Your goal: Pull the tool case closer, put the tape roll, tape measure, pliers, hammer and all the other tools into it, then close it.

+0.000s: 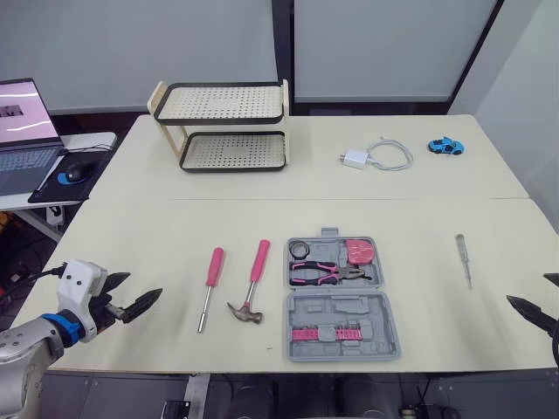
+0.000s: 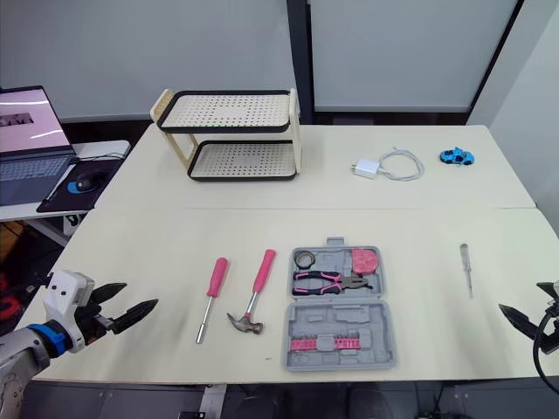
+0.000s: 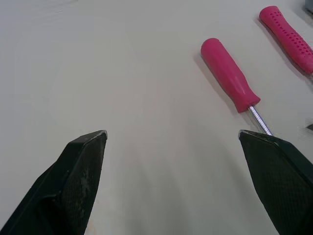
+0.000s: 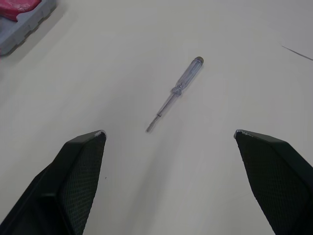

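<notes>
Bright, even, diffuse light from above. Faint soft shadows beside pink-handled steel hammer (image 1: 252, 284) and grey plastic tool case (image 1: 367, 307) on cream matte worktop (image 1: 157, 236). Open laptop screen (image 1: 22, 109) glows.

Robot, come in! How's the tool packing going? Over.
Left end effector open, right end effector open, both empty. Grey plastic tool case open. Pink-handled hammer, pink-handled screwdriver, clear slim screwdriver loose on cream table. Nothing blocking. Over.
</notes>
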